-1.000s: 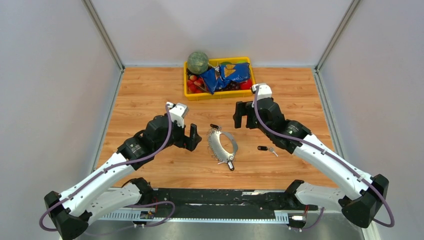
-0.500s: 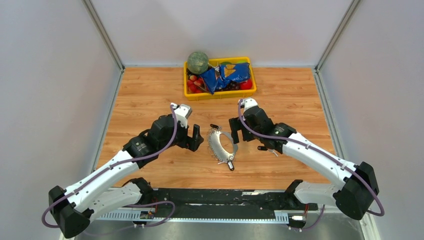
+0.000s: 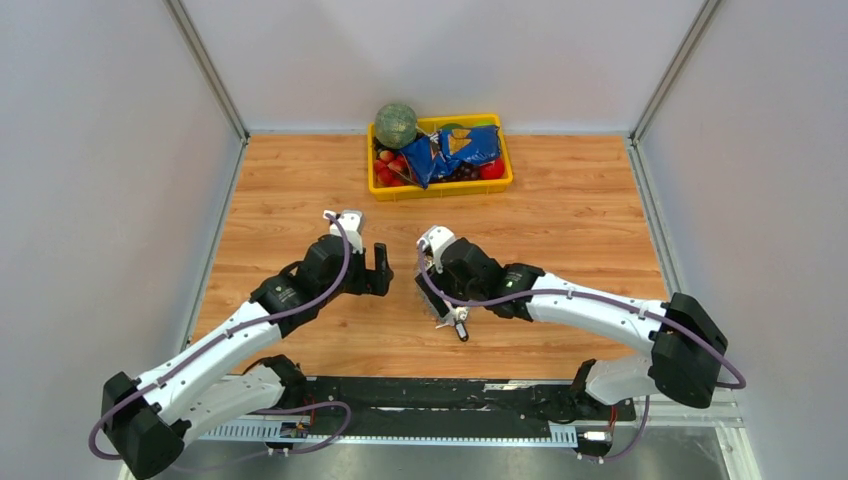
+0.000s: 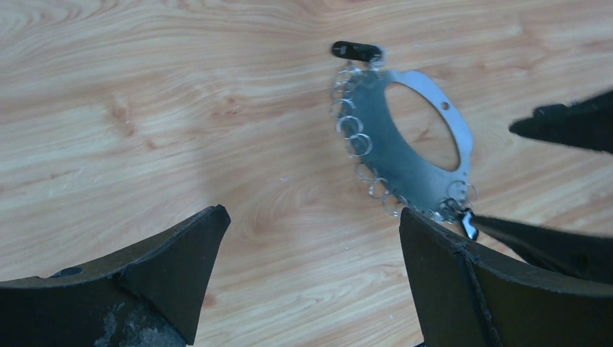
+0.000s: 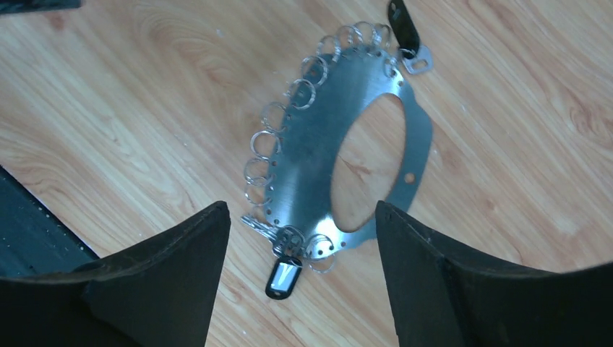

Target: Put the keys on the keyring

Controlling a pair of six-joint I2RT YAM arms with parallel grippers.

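Note:
The keyring [image 5: 311,144] is a flat silver loop with small rings along one edge, lying on the wooden table. It also shows in the left wrist view [image 4: 405,170]. One black-headed key [image 5: 405,25] lies at its far end and another [image 5: 283,276] at its near end, both among the rings. In the top view the near key [image 3: 461,329] shows below my right gripper. My right gripper [image 5: 300,210] is open and empty, hovering straight over the keyring [image 3: 438,303], which it mostly hides. My left gripper [image 4: 312,213] is open and empty, just left of the ring [image 3: 381,270].
A yellow tray [image 3: 440,190] at the back holds a green melon [image 3: 396,124], a blue bag [image 3: 455,152] and red fruit. My right gripper's fingers [image 4: 571,123] reach into the left wrist view. Grey walls enclose the table on three sides.
My right arm has swung left and down until its gripper is over the keyring, and now covers the loose key that lay to the right. My left gripper has shifted slightly left.

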